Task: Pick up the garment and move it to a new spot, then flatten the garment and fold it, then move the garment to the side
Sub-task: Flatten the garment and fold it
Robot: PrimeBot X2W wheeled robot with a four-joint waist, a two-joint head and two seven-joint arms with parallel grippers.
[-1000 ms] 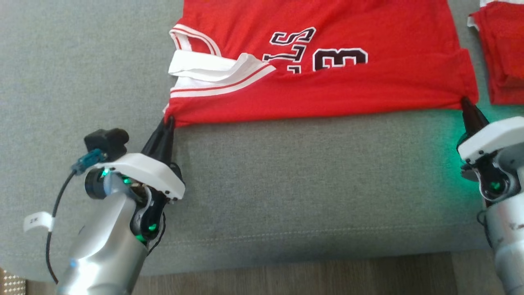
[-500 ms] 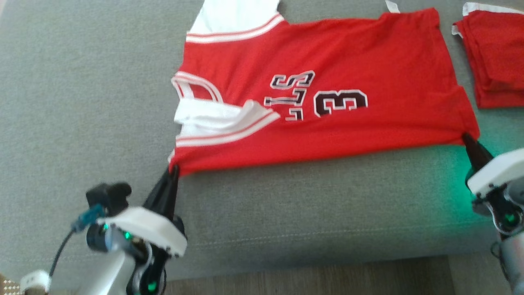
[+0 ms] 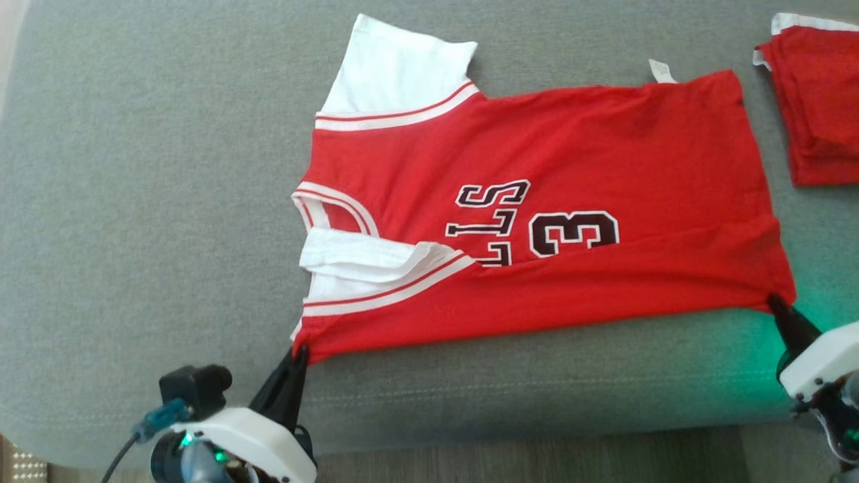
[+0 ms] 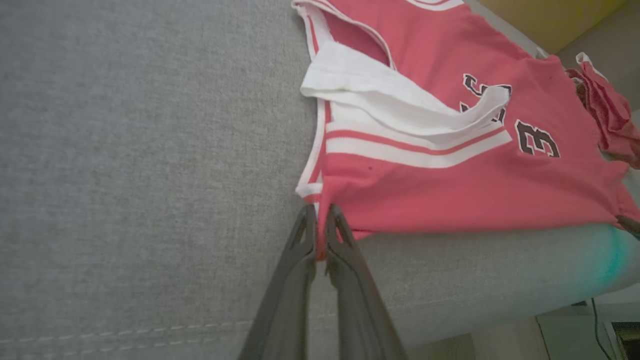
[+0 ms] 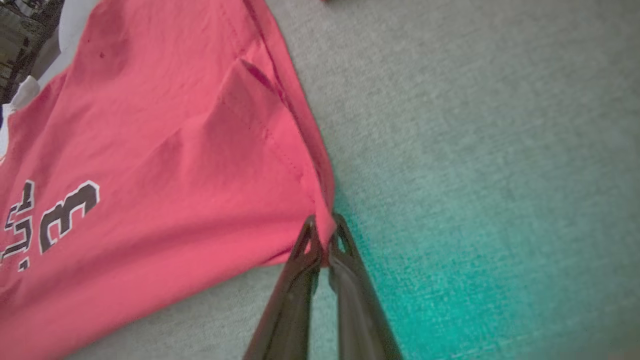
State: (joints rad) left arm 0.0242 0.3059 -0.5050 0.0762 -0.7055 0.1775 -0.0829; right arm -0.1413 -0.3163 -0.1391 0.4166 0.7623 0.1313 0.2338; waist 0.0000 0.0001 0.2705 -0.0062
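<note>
Garment (image 3: 570, 154) red, black-white "3" (image 3: 572, 233) readable, letters partly folded.

I see matt red knit garment (image 3: 570, 134), rough grey woven cushion (image 3: 134, 201), smooth wood floor (image 3: 537, 463) along bottom edge.

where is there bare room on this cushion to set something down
Widest bare patch: the grey cushion left of the red jersey. A narrower strip runs along the cushion's front edge, between the left gripper and right gripper. Crowded at right, where a second red garment lies close beside the jersey.
</note>
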